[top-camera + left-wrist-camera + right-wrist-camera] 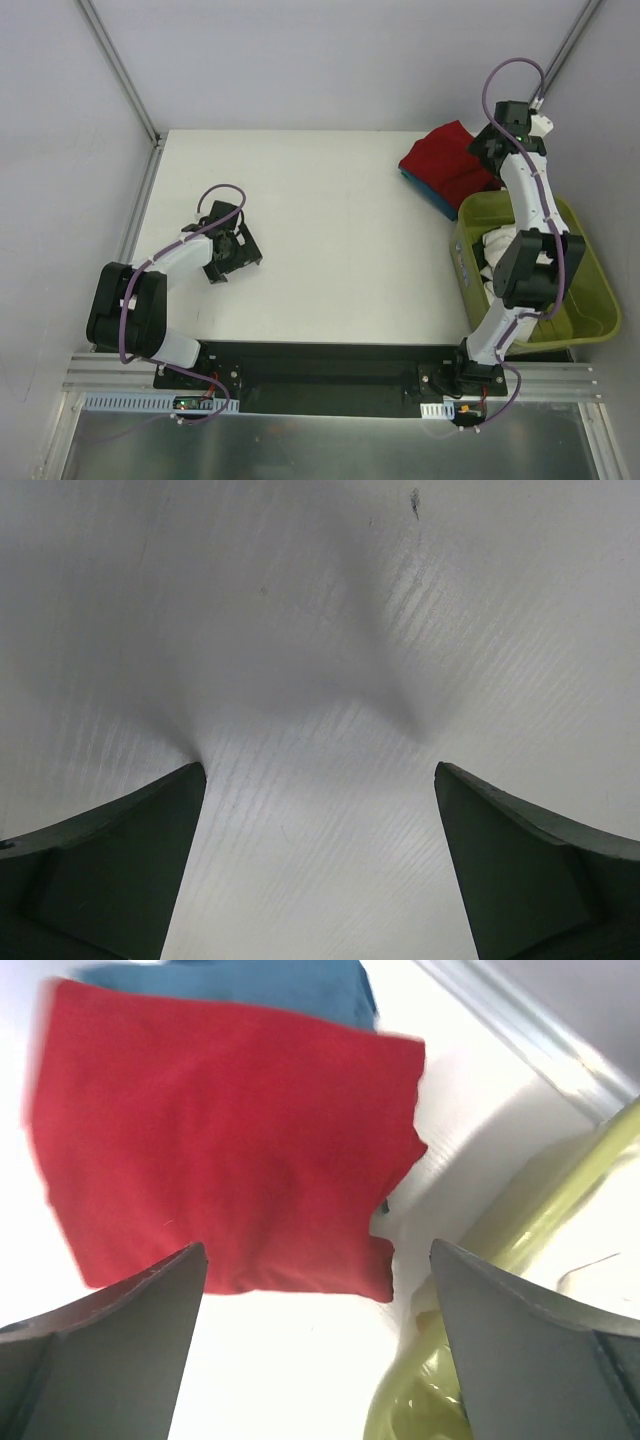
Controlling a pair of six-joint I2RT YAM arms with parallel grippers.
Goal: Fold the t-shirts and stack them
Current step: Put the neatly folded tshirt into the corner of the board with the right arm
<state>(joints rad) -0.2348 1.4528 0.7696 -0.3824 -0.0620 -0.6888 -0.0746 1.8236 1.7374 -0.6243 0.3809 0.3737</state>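
A folded deep red t-shirt lies on a folded teal-blue t-shirt at the table's far right. In the right wrist view the red shirt covers most of the teal one. A white t-shirt lies crumpled in the olive-green tub. My right gripper hovers open and empty over the red shirt's right edge. My left gripper is open and empty, close above the bare table at the left.
The olive-green tub stands at the right edge, next to the stacked shirts; its rim shows in the right wrist view. The white table is walled by grey panels with metal rails at the left and far right.
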